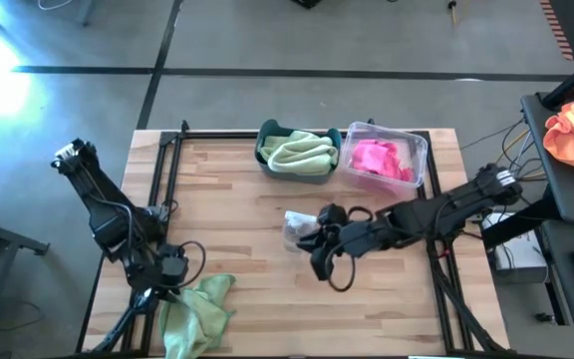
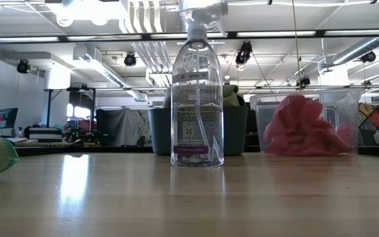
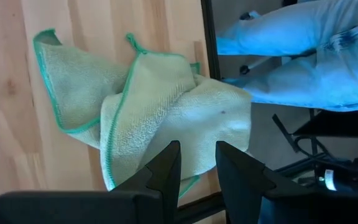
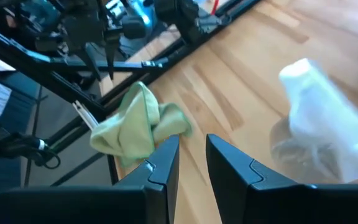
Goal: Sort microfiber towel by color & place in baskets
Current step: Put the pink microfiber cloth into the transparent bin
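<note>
So the only cloth not sorted yet is the loose green microfiber towel (image 1: 195, 311) at the lower left of the high view, crumpled right at the tabletop (image 1: 237, 209) edge and partly hanging over it. The left gripper (image 1: 164, 282) sits just beside it, and in the left wrist view its fingers (image 3: 166, 171) are parted a bit with nothing between them, hovering over the bunched fold.

The teal basket (image 1: 267, 150) at the top centre already has green towels (image 1: 300, 153) in it, and the clear basket (image 1: 415, 160) next to it holds the pink towels (image 1: 380, 160), so green goes in the teal one.

Best bet for the left arm: come down on the thick raised fold rather than the thin flat corner, and pinch deep so the overhanging part doesn't drag it off the edge. Lift high before carrying.

The right gripper (image 1: 317, 246) is mid-table, fingers slightly apart and empty, just beside a clear spray bottle (image 1: 298, 229) that's between the towel and the baskets, so the carry path should swing around it
</note>
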`<state>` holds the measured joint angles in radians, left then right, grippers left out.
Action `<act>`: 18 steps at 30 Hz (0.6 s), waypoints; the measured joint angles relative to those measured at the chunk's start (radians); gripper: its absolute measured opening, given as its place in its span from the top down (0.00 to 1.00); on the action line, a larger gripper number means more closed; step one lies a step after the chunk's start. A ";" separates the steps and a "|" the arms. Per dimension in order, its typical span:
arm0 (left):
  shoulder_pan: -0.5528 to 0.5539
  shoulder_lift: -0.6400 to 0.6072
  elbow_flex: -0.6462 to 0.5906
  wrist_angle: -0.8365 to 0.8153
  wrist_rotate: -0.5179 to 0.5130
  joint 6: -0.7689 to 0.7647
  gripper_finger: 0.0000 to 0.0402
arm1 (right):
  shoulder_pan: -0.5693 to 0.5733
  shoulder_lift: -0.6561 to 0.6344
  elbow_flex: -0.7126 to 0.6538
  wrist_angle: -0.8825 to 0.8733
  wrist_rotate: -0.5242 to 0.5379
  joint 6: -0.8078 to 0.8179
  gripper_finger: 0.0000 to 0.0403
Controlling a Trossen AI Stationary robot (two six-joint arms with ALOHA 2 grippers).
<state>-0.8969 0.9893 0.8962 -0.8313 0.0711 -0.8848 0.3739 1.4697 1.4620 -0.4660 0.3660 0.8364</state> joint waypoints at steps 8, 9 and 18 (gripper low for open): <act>-0.005 0.000 -0.139 0.148 0.000 0.000 0.79 | 0.010 0.040 0.000 0.037 0.001 0.037 0.84; -0.005 0.000 -0.159 0.173 0.000 0.000 0.79 | 0.010 0.040 0.000 0.054 0.001 0.033 0.84; -0.005 0.000 -0.304 0.407 0.048 -0.016 0.79 | 0.010 0.016 0.000 0.176 0.001 -0.044 0.84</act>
<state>-0.9016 0.9897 0.5921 -0.4247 0.1194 -0.9005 0.3842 1.4862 1.4616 -0.2904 0.3668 0.7923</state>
